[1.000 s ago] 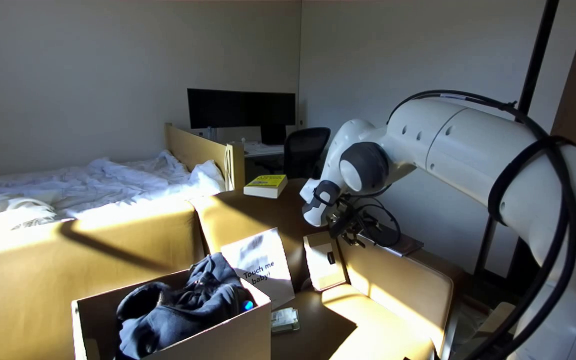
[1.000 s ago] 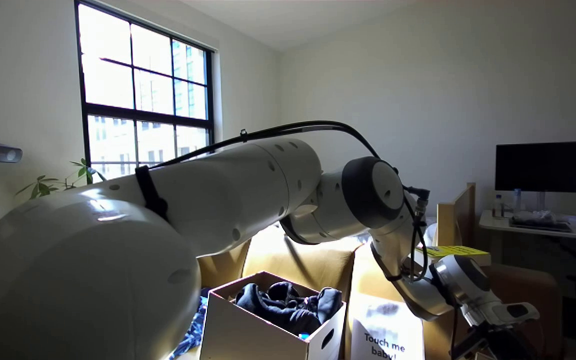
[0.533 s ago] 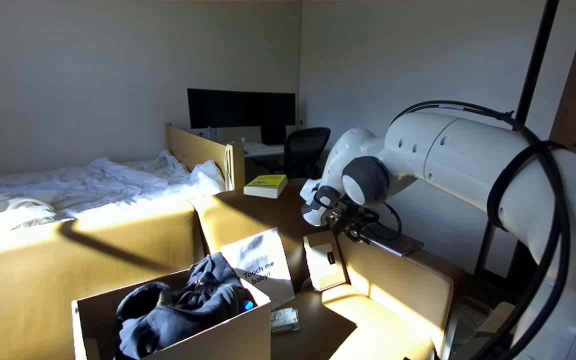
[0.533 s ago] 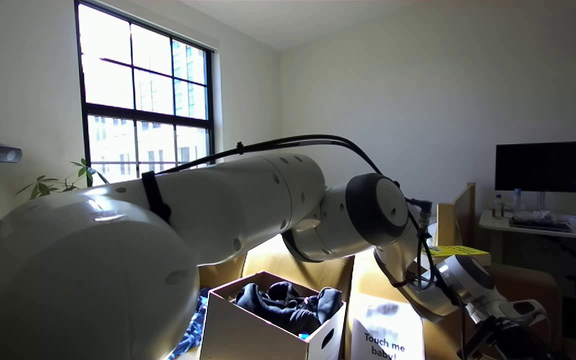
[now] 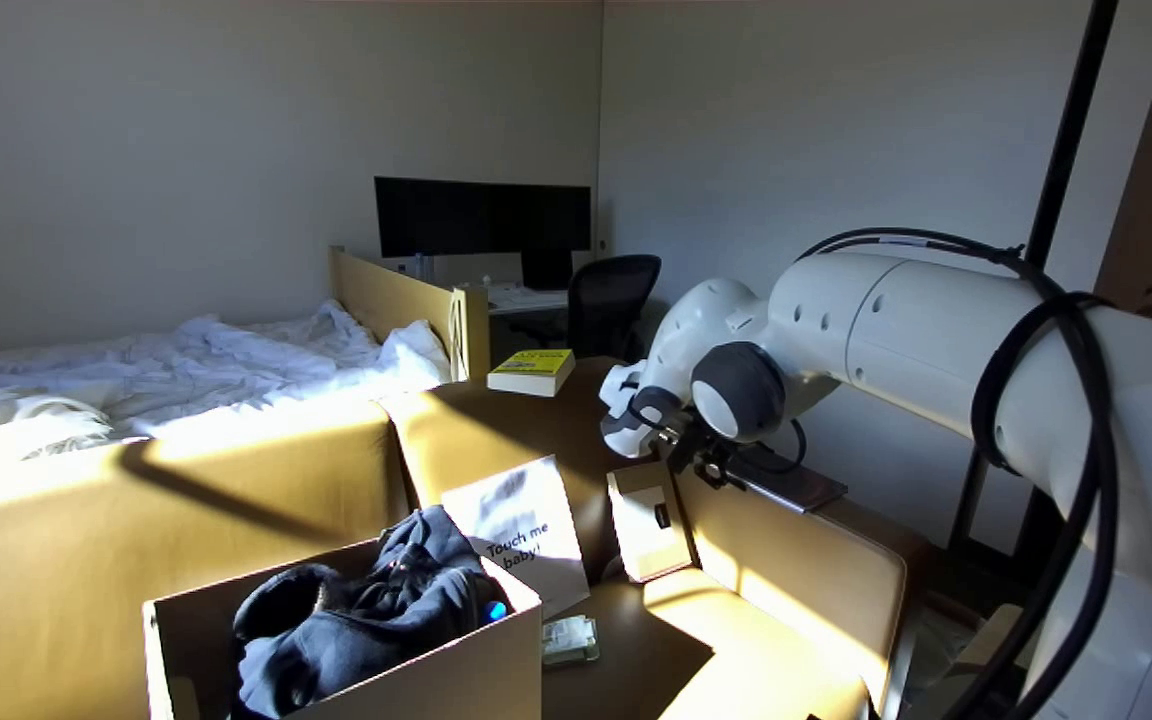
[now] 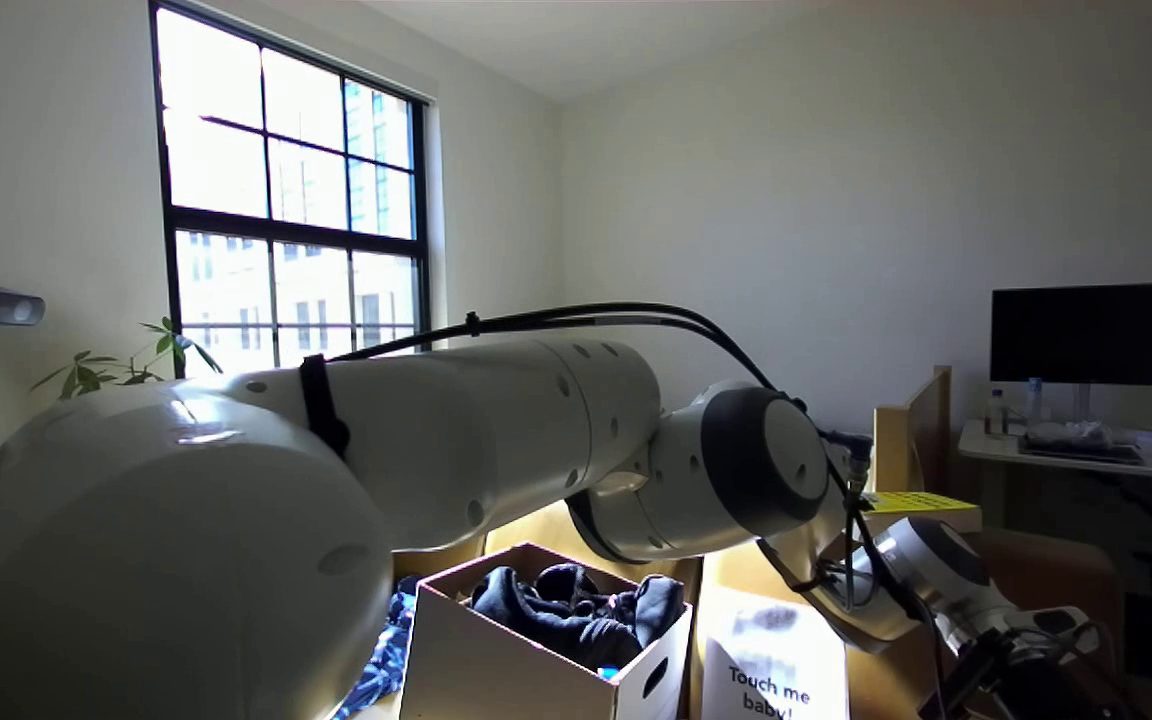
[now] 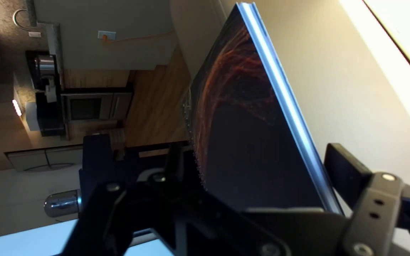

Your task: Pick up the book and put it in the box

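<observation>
A dark book (image 7: 255,117) with a reddish swirl on its cover and a shiny silver-blue edge fills the middle of the wrist view. In an exterior view this book (image 5: 804,490) lies flat along the top of the sofa's armrest. My gripper (image 7: 256,153) is open, with one finger on each side of the book. The right finger (image 7: 349,174) stands close beside the shiny edge; contact cannot be told. The book's near end is hidden behind the gripper. The box (image 5: 486,670), an open-topped carton with dark clothing inside, stands on the sofa, also in an exterior view (image 6: 496,670).
A thick yellow book (image 5: 531,372) rests on the sofa's back. A white sign (image 5: 521,535) leans against the backrest near a pale case (image 5: 651,530) by the armrest (image 5: 786,565). A small clear packet (image 5: 569,640) lies on the seat beside the box.
The upper part of the arm has sunk steadily in both exterior views, but the gripper has stayed at about the same height by the dark book on the armrest. Book, box and the other objects have stayed put.
</observation>
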`<move>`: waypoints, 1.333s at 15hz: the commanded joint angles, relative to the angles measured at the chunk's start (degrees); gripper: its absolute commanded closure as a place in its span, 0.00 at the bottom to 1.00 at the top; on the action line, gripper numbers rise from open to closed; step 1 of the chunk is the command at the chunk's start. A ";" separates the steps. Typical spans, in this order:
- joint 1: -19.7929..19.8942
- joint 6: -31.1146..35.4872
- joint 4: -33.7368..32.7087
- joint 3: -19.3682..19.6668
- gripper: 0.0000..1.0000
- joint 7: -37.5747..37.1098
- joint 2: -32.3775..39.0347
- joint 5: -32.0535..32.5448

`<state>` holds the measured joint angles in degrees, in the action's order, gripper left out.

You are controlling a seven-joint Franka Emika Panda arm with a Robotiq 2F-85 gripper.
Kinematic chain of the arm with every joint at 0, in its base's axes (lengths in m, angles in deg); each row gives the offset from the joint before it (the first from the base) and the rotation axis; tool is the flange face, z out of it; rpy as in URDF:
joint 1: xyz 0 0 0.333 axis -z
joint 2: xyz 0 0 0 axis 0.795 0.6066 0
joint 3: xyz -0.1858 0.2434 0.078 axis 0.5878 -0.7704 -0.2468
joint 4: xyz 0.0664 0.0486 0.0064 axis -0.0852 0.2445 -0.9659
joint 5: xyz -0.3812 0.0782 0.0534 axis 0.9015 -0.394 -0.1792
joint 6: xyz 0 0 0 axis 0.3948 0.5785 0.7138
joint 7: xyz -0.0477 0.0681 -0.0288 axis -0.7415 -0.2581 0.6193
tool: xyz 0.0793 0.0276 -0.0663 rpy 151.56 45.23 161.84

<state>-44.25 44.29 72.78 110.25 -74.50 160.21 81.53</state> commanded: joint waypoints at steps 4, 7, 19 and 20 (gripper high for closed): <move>0.92 -1.26 -1.68 -0.37 0.32 2.15 -0.01 1.99; 0.77 -2.84 -1.38 -0.41 0.53 3.98 0.00 2.24; 1.05 -10.03 -1.66 -0.99 0.97 15.02 0.00 3.73; 1.09 -10.10 -1.82 -1.02 0.97 15.41 0.00 3.88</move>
<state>-43.98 35.87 72.05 110.04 -61.97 160.21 84.18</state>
